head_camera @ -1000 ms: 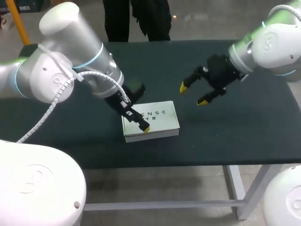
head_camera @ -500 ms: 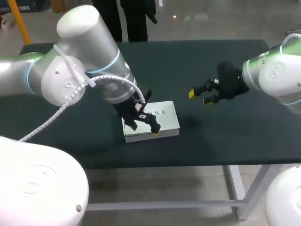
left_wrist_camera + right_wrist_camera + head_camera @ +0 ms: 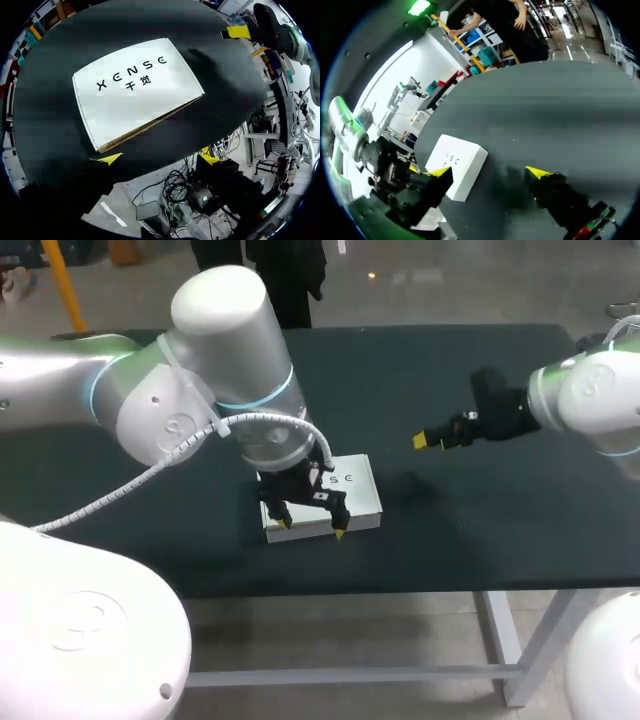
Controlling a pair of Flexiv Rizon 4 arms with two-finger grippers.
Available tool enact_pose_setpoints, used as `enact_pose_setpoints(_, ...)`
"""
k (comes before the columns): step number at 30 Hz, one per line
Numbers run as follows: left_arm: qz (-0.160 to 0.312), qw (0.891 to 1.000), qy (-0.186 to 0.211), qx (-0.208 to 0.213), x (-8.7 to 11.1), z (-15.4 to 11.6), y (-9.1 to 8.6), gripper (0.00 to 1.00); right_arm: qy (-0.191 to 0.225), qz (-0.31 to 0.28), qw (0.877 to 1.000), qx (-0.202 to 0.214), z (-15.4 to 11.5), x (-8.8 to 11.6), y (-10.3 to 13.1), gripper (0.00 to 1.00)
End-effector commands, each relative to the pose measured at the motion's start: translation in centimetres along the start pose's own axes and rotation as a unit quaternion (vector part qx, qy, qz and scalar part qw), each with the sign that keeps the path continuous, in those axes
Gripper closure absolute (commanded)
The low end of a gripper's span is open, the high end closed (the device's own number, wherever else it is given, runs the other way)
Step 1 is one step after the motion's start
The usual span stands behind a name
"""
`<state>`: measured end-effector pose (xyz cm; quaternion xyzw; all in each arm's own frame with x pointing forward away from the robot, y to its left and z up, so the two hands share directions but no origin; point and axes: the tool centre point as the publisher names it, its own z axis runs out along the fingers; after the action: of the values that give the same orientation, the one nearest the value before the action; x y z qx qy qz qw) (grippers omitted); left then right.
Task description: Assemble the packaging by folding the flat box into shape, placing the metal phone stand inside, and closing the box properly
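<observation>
The left gripper [image 3: 311, 529] hung open over the near edge of the box [image 3: 356, 492], its two yellow-tipped fingers [image 3: 340, 534] spread wide and nothing held between them. In the left wrist view the gripper [image 3: 160, 159] stood just short of the box [image 3: 137, 95], the tips above the tabletop and apart from the cardboard.

The box lay flat and shut near the front of the table [image 3: 480, 530], a slim white rectangle with sharp corners, a smooth top and dark lettering [image 3: 132, 77] printed across it. A thin brown line of raw cardboard ran along its near side in the left wrist view. From the right wrist view the box [image 3: 457, 162] showed as a shallow slab with plain white walls.

The right gripper [image 3: 432, 438] hovered above the table well apart from the box, on its right. The right wrist view showed that gripper [image 3: 488, 172] with its fingers wide apart and empty, pointing along the table towards the box.

The tabletop was dark and matte. The left arm [image 3: 220, 350], a glossy white cylinder with a pale blue ring at the joint, came in over the box, and a ribbed white cable [image 3: 150, 472] looped along it. The right arm [image 3: 600, 400], equally white and rounded, came in from the table's right side.
</observation>
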<state>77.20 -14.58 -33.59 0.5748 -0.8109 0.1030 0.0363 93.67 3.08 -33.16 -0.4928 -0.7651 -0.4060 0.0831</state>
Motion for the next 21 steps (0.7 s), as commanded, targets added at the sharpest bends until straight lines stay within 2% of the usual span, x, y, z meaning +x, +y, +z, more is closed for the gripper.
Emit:
enact_pose_setpoints(1, 0.000, 0.999, -0.042, -0.004, 0.6, 0.2, -0.4, 0.00, 0.012, 0.000, 1.000, 0.005, -0.2, -0.3, 0.4, 0.00)
enact_pose_setpoints(11, -0.004, 0.999, -0.050, -0.004, 0.7, 0.3, -0.4, 0.00, 0.012, 0.000, 1.000, 0.005, -0.2, -0.3, 0.4, 0.00)
enact_pose_setpoints(13, -0.012, 0.998, -0.059, -0.005, 0.9, 0.7, -0.5, 0.00, 0.016, -0.022, 1.000, -0.015, -0.6, -0.8, 0.7, 0.00)
enact_pose_setpoints(15, -0.011, 0.998, -0.058, -0.011, 1.1, 0.9, -0.5, 0.00, -0.008, -0.053, 0.998, -0.030, -0.9, -1.2, 0.9, 0.00)
enact_pose_setpoints(21, -0.042, 0.996, -0.076, -0.022, 1.1, 1.7, -0.7, 0.00, -0.022, -0.137, 0.988, -0.065, -1.1, -2.4, 1.8, 0.00)
